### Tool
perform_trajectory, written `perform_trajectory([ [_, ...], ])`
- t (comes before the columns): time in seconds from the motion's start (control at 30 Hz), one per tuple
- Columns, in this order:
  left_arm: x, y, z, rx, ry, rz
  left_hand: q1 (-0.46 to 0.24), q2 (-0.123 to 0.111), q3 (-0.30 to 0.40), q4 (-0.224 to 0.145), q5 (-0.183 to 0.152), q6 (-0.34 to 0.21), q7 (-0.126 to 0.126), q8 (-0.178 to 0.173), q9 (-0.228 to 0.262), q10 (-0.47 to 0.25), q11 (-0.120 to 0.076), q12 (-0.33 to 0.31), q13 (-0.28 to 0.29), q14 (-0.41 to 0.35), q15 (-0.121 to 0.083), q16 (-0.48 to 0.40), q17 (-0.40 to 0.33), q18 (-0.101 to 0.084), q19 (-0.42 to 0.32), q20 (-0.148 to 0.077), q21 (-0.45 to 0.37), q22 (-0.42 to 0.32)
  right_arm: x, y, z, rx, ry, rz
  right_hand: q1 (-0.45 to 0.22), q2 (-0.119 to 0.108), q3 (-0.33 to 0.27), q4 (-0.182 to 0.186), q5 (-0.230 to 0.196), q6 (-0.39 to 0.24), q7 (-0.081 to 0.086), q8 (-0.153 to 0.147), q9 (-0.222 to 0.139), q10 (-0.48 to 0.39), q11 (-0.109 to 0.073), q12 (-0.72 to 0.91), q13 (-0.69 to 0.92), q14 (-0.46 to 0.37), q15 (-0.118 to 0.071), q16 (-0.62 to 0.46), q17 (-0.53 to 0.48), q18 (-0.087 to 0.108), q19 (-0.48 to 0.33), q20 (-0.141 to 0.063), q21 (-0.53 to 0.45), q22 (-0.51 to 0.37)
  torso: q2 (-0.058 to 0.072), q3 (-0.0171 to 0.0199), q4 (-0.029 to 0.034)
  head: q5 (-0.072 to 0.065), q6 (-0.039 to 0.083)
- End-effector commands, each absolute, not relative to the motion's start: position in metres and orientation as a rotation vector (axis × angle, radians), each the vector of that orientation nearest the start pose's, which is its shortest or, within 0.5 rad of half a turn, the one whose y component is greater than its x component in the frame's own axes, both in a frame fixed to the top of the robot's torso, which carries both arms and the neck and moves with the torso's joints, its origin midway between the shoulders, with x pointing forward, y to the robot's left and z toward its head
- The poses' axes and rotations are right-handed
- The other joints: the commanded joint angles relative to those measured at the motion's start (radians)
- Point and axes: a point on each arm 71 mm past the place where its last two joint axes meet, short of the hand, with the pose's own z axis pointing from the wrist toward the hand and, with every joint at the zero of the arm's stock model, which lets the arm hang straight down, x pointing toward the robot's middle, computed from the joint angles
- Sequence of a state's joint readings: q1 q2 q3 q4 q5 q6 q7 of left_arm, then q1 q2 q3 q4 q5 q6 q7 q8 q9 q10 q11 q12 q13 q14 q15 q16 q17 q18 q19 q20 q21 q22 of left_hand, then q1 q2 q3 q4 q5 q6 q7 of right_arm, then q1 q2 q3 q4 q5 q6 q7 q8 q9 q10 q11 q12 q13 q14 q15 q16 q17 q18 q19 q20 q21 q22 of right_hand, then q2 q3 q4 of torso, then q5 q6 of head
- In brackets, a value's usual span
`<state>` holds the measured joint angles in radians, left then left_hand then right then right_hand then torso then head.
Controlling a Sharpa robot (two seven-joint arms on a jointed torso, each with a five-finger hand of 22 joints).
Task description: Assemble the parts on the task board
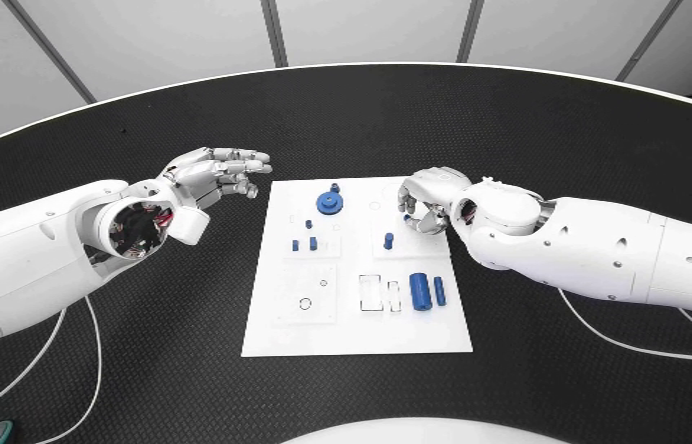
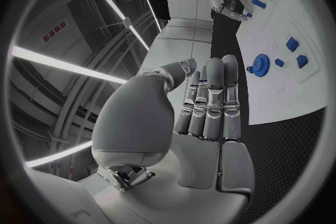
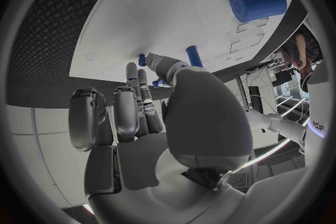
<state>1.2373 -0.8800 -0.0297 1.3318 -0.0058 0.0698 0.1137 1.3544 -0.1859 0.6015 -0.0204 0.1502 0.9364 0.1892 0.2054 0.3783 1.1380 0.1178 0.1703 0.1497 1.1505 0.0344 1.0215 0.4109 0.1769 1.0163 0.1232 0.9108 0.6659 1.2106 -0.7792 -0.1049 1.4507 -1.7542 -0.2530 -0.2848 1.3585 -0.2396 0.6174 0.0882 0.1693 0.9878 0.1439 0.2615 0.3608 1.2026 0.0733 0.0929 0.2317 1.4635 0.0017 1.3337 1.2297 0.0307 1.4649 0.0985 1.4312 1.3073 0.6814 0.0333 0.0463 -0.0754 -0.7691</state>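
While both hands hover, task board bears no legible writing.

Parts on task board

The round black table with a fine textured surface fills the middle of the head view, its pale curved rim arcing from the left edge over the top to the upper right — beyond that rim, across the top of the frame, stands a wall of light grey panels split by dark slanting seams. Thin white cables loop over the black surface at the lower left, and another trails at the lower right
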Motion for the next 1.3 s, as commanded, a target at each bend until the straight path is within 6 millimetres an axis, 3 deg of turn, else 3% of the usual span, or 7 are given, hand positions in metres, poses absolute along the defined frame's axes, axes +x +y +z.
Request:
perform_trajectory([
  [0.03,0.5168,0.2687,-0.1828,-1.176,1.730,-1.539,0.002,0.009,-0.007,-0.002,-0.003,-0.002,0.005,-0.004,-0.001,-0.005,0.000,-0.006,-0.001,-0.009,0.000,-0.003,-0.001,0.008,-0.008,-0.001,-0.004,-0.001,0.4941,-0.1941,-0.2083,-0.367,1.677,0.323,0.007,0.012,0.007,0.000,0.005,0.015,-0.004,0.012,0.004,0.015,-0.002,0.007,0.002,0.040,-0.010,-0.004,-0.001,-0.004,0.064,-0.004,0.009,0.221,0.000,0.0001,0.0003,0.000,-0.001],
  [0.67,0.5161,0.2690,-0.1827,-1.177,1.733,-1.540,0.002,0.009,-0.007,-0.002,-0.003,-0.002,0.005,-0.004,-0.001,-0.005,0.000,-0.006,-0.001,-0.009,0.000,-0.003,-0.001,0.008,-0.008,-0.001,-0.004,-0.001,0.4958,-0.1917,-0.2122,-0.393,1.717,0.310,0.010,0.020,0.005,-0.005,0.008,0.038,-0.013,0.023,0.011,0.036,-0.011,0.012,0.006,0.041,-0.018,-0.003,-0.002,-0.007,0.070,-0.011,0.025,0.227,0.000,0.0003,-0.0005,0.003,-0.005],
  [1.3,0.5157,0.2695,-0.1827,-1.178,1.735,-1.538,0.005,0.012,-0.009,-0.002,-0.003,-0.002,0.005,-0.003,-0.001,-0.006,0.000,-0.005,-0.001,-0.010,0.000,-0.005,-0.003,0.008,-0.008,-0.001,-0.007,-0.002,0.4976,-0.1905,-0.2101,-0.369,1.684,0.315,0.021,0.072,0.002,-0.016,0.011,0.074,-0.032,0.054,0.040,0.086,-0.030,0.017,0.014,0.044,-0.034,0.006,0.003,-0.014,0.081,-0.027,0.061,0.239,0.000,-0.0002,-0.0003,0.001,-0.008],
])
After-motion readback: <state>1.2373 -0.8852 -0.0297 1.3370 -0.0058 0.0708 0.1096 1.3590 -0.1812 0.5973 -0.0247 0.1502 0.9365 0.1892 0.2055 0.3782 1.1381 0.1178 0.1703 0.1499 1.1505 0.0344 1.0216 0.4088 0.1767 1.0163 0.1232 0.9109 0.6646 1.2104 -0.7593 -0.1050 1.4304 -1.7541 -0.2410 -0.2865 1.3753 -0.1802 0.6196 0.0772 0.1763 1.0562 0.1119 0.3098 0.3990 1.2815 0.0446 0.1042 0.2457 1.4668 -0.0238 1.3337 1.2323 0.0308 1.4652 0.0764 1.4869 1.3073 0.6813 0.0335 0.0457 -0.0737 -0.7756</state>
